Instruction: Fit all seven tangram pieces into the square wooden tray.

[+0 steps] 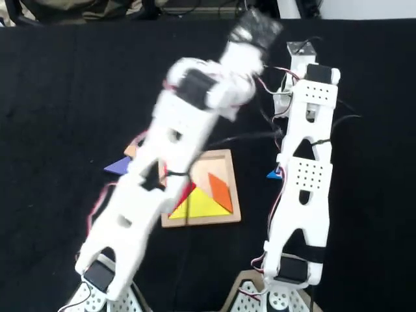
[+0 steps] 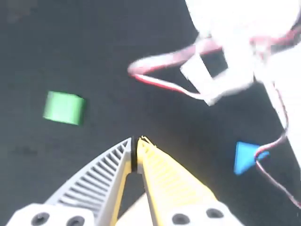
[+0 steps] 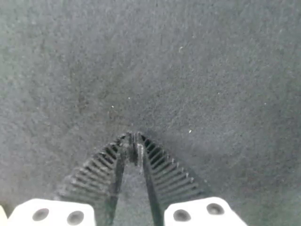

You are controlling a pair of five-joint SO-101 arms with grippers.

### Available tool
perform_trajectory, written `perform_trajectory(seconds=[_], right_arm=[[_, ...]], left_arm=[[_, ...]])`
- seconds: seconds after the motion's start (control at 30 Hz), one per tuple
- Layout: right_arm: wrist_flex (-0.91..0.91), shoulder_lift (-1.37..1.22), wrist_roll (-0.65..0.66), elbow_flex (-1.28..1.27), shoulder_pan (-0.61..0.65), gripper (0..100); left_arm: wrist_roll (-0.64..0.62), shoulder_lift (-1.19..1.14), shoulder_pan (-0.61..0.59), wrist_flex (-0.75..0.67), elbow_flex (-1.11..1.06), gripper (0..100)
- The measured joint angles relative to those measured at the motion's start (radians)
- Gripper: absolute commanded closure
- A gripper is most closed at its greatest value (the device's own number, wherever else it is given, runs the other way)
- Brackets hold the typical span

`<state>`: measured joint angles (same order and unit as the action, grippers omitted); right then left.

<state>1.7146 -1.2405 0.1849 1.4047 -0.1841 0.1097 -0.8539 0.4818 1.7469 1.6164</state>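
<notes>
The square wooden tray point(image 1: 231, 185) lies mid-table, holding a yellow triangle point(image 1: 198, 205), an orange piece point(image 1: 220, 190) and a red piece point(image 1: 184, 193); my left arm crosses over its left part. A purple triangle point(image 1: 119, 166) and an orange-tan piece point(image 1: 132, 149) lie left of the tray. A blue triangle point(image 1: 274, 173) point(image 2: 244, 157) rests by the right arm. A green square point(image 2: 63, 108) lies on the cloth ahead of my left gripper point(image 2: 135, 141), which is shut and empty, raised at the far side point(image 1: 257, 29). My right gripper point(image 3: 133, 137) is shut over bare black cloth.
Black cloth covers the table. The right arm point(image 1: 305, 162) stretches straight away from its base, right of the tray, with red and white wires point(image 2: 160, 77) hanging near it. The left arm point(image 1: 162, 162) slants across the tray's left side.
</notes>
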Motion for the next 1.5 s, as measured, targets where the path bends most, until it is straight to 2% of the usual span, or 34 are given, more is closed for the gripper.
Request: perform_trajectory(seconds=[0.23, 0.33, 0.4, 0.5, 0.63, 0.77, 0.87, 1.1, 1.2, 1.37, 1.5], right_arm=[[0.0, 0.0, 0.0, 0.0, 0.0, 98.7], [0.0, 0.0, 0.0, 0.0, 0.0, 98.7], [0.0, 0.0, 0.0, 0.0, 0.0, 98.7], [0.0, -0.009, 0.0, 0.0, 0.0, 98.7], [-0.002, -0.051, 0.0, 0.006, 0.0, 98.7], [-0.008, -0.052, 0.0, 0.006, 0.0, 98.7], [-0.008, -0.052, 0.0, 0.006, 0.0, 98.7], [-0.011, -0.052, 0.0, 0.008, 0.006, 98.7], [-0.011, -0.052, 0.0, 0.008, 0.006, 98.7], [-0.011, -0.052, 0.0, 0.008, 0.006, 98.7], [-0.011, -0.052, 0.0, 0.008, 0.006, 98.7]], left_arm=[[-0.068, 0.295, -0.307, 0.011, -0.008, 97], [-0.101, 0.327, -0.434, 0.008, -0.075, 97], [-0.107, 0.305, -0.479, -0.041, -0.167, 97], [-0.087, 0.206, -0.489, -0.213, -0.351, 97], [0.025, 0.023, -0.491, -0.525, -0.548, 97], [0.046, -0.13, -0.491, -0.818, -0.555, 97], [0.035, -0.218, -0.494, -0.921, -0.54, 97], [0.035, -0.397, -0.494, -0.953, -0.468, 97], [-0.006, -0.451, -0.494, -0.945, -0.425, 97], [-0.166, -0.499, -0.494, -0.789, -0.315, 97], [-0.238, -0.529, -0.494, -0.674, -0.221, 97]])
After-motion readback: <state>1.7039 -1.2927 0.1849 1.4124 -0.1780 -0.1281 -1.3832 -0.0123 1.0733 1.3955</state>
